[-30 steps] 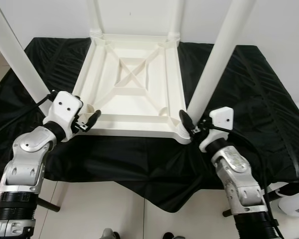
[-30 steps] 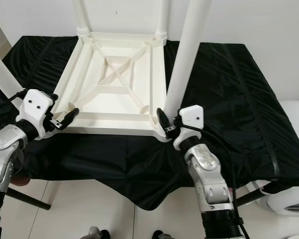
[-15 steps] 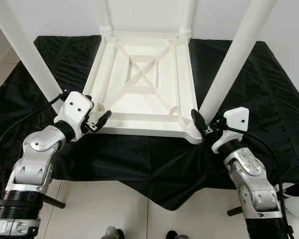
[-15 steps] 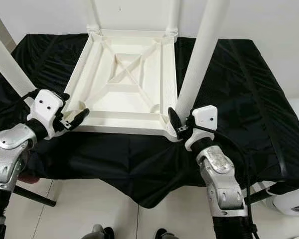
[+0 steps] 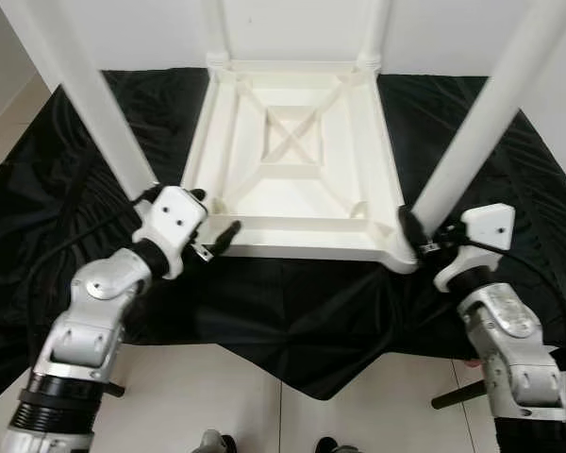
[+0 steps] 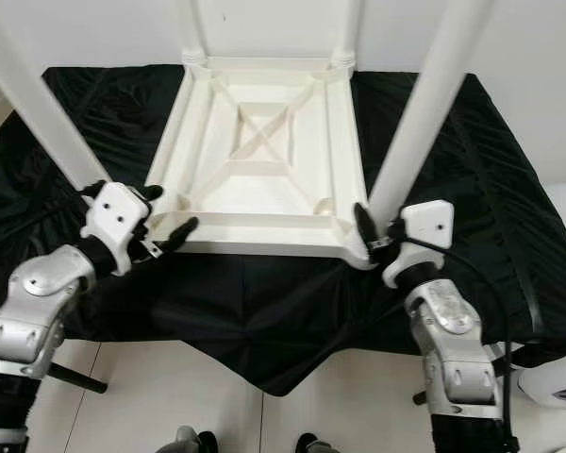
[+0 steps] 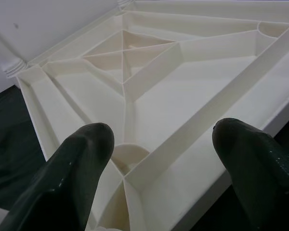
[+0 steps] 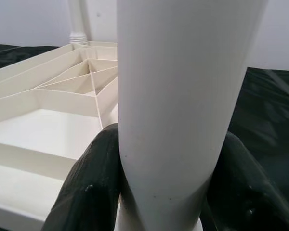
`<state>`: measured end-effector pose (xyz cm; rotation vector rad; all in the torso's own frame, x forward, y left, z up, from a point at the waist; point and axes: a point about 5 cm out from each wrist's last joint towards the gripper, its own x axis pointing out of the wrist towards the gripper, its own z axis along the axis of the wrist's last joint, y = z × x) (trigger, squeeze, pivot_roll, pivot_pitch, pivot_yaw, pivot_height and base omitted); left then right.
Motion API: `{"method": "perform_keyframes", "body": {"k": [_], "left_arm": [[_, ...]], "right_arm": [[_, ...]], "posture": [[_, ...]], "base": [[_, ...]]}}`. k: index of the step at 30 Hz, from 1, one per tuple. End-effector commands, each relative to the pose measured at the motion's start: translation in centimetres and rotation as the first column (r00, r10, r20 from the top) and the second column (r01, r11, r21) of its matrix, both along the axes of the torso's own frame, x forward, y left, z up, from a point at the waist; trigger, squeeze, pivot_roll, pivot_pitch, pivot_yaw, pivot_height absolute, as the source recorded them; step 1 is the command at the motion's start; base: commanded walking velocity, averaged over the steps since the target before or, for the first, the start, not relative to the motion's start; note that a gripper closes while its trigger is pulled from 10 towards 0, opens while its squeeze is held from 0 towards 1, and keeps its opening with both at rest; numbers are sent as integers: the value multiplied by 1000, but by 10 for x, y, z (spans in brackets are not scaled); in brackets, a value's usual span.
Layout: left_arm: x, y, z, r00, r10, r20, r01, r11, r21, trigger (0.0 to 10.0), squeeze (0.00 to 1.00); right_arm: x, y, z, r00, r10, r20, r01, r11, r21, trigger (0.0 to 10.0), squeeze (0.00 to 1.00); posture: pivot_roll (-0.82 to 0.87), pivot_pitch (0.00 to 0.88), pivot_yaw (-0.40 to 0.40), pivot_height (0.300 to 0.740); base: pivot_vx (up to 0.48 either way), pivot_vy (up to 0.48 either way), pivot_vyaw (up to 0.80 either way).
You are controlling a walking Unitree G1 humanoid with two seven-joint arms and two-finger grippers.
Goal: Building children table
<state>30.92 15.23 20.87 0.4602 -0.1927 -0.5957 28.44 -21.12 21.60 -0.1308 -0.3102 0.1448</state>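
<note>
So the white table (image 5: 302,179) is upside down on a black cloth (image 5: 509,189), underside ribs facing up, 4 legs sticking up. Right gripper (image 8: 166,192) is clamped round the near-right leg (image 5: 481,123) just above its socket, fingers (image 8: 86,187) on both sides. Left gripper (image 7: 159,159) is spread open at the near-left corner by the front rim, not holding anything, w/ the near-left leg (image 5: 85,85) just beside it.

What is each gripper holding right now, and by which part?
The right gripper clamps the near-right table leg just above its base. The left gripper is open over the upturned tabletop's near-left corner, holding nothing.
</note>
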Motion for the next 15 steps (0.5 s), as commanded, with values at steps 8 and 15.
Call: {"method": "perform_keyframes", "body": {"k": [8,15], "left_arm": [[6,39,-13,972,217,-93,-225,972,-75,10000,0],[2,26,-11,983,167,-81,-175,980,-100,10000,0]], "right_arm": [[7,-20,-13,988,-98,-121,109,990,93,10000,129],[17,4,-15,996,-34,-86,40,997,67,10000,522]], "posture": [[-90,146,18,740],[-70,123,-14,740]], "base": [[0,0,0],[0,0,0]]}}
